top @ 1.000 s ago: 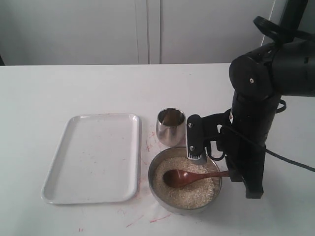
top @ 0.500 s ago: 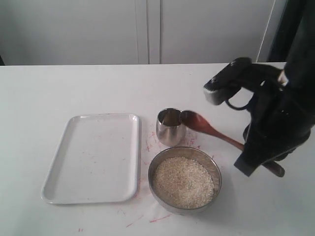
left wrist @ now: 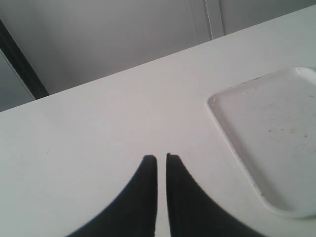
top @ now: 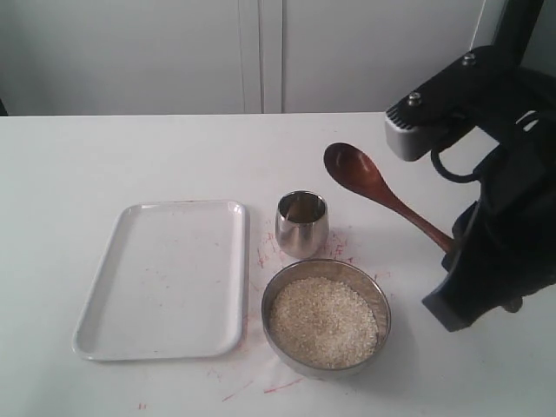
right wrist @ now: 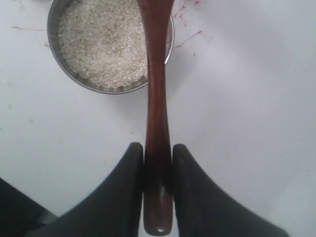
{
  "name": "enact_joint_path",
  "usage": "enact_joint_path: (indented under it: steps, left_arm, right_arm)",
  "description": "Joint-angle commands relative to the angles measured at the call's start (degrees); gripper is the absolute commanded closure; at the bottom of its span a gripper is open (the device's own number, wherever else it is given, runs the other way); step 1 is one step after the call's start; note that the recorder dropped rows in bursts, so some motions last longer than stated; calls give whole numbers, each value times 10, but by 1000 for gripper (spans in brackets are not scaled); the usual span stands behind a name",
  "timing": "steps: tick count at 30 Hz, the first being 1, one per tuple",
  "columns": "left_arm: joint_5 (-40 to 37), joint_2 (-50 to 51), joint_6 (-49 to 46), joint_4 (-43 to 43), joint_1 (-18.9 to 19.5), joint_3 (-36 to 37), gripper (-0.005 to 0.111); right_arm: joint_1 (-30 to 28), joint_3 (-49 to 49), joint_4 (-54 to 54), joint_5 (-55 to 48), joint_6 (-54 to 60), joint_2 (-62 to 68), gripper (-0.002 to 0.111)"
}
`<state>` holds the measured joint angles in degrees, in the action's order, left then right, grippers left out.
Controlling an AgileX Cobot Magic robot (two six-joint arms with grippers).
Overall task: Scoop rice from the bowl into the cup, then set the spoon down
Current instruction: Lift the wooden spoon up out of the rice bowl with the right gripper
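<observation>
Right claw (right wrist: 157, 146): shut tight on the spoon (top: 385, 197), a dark finger pressed to each side of the handle near its end; in the exterior view the black arm fills the right edge of the frame and hides the grip itself

Spoon: dark reddish-brown wood; in the exterior view it slants from upper centre-right down to the lower right; its oval bowl is the high end and sits above and right of the cup in the picture, showing bare wood to us; in the right wrist view the handle (right wrist: 157, 98) runs out from between the fingers and crosses in front of the bowl's rim

Left claw (left wrist: 161, 158): fingers drawn almost together with only a thin slit between them; we see nothing in it; it hangs over bare table beside a corner of the tray (left wrist: 276, 128)

Cup (top: 301, 228): small steel tumbler, upright at the middle of the frame; just beyond the bowl; we cannot tell whether they touch, nor what it holds

Bowl (top: 326, 268): wide steel bowl, lower centre-right of the frame; upright on the table (top: 130, 156)

Rice (top: 323, 321): off-white grains covering the bottom of the bowl, well below its rim

Tray (top: 165, 287): white, rectangular, rounded corners; left of the cup and bowl, lower left of centre; flecked with faint red specks

Red marks (top: 261, 256): thin scratchy streaks on the table around the cup and bowl
</observation>
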<state>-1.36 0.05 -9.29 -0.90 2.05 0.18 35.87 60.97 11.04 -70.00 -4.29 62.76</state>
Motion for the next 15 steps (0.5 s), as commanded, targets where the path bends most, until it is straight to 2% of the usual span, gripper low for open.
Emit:
enact_joint_path:
  steps: [1, 6, 12, 15]
  left_arm:
    - [1, -1, 1, 4, -1, -2, 92]
    - [1, -1, 1, 4, -1, -2, 92]
    - [1, -1, 1, 4, -1, -2, 92]
    - [1, -1, 1, 4, -1, -2, 92]
  right_arm:
    - [35, -3, 62, 0, -10, -2, 108]
    - [53, -3, 138, 0, 6, 0, 108]
    - [57, -3, 268, 0, 89, 0, 108]
    - [59, -3, 295, 0, 100, 0, 108]
